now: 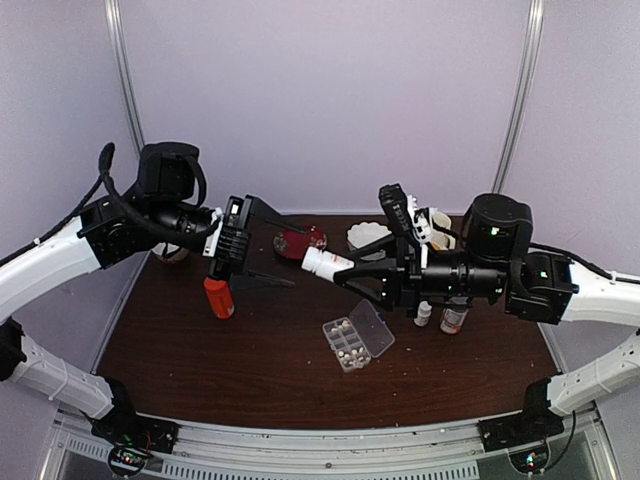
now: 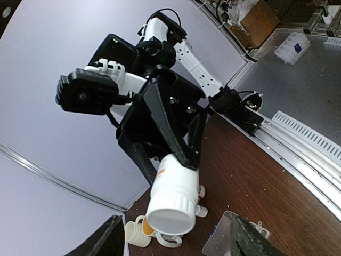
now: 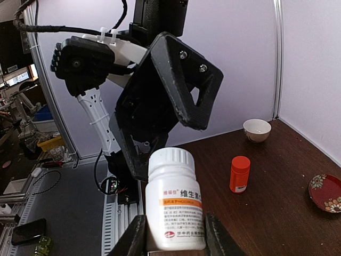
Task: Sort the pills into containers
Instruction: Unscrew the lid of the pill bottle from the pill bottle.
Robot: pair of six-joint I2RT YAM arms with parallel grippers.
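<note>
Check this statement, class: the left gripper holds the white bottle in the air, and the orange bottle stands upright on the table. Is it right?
Wrong arm. The right gripper holds the white bottle in the air, as the top external view shows; the left gripper is open. The orange bottle stands upright on the table.
</note>
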